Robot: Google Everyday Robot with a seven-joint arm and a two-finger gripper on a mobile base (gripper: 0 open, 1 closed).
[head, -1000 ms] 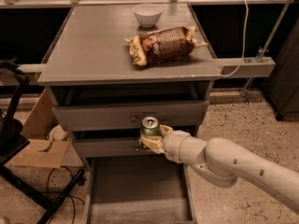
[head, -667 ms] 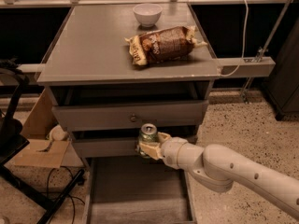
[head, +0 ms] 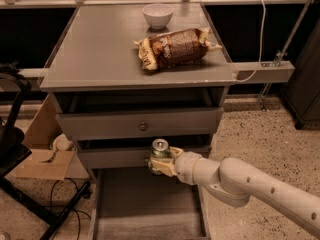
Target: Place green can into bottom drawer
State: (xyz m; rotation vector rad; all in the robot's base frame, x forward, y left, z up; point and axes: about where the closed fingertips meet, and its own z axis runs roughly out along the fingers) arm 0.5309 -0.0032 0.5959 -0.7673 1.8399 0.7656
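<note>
Green can [head: 160, 149]: upright, silver top showing, held off the ground in front of the middle drawer front, at the 12 o'clock end of the open drawer below.
Gripper [head: 161, 165]: clamped on the can's lower body, pale fingers hugging both sides.
Bottom drawer [head: 167, 211]: pulled out toward 6 o'clock, grey floor in plain sight, nothing seen resting in it.
Snack bag [head: 175, 48]: lying on the cabinet top, at 12 o'clock from the can and well apart from it.
Arm [head: 250, 184]: reaching in from 4 o'clock.
Progress: can picked up and drawer open, so the job looks past halfway. Left to do: lower the can onto the drawer floor, let go, pull clear.
</note>
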